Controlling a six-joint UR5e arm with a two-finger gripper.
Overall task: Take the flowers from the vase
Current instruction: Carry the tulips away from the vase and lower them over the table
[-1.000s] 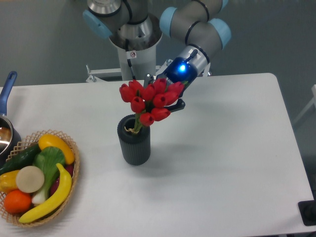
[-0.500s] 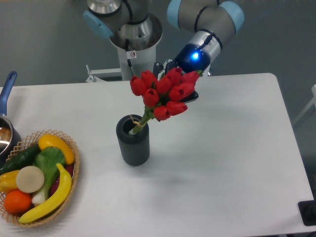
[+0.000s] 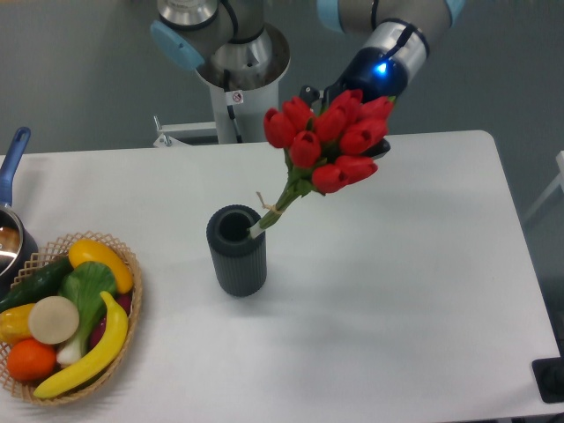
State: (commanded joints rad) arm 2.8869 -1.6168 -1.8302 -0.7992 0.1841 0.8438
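Observation:
The flowers [image 3: 330, 141] are a bunch of red tulips on green stems, tilted up to the right. My gripper [image 3: 348, 119] is shut on the flower heads from behind and is mostly hidden by them. The stems [image 3: 280, 207] slant down to the left, and their lower tips are still at the mouth of the vase [image 3: 236, 250]. The vase is a dark ribbed cylinder standing upright on the white table [image 3: 397, 264], left of centre.
A woven basket [image 3: 62, 317] of toy fruit and vegetables sits at the front left. A pot with a blue handle [image 3: 11, 176] is at the left edge. The arm's base column [image 3: 236, 88] stands behind the table.
My gripper has risen and moved right with the flowers. The stems have come nearly out of the vase, which has stayed upright in about the same place.

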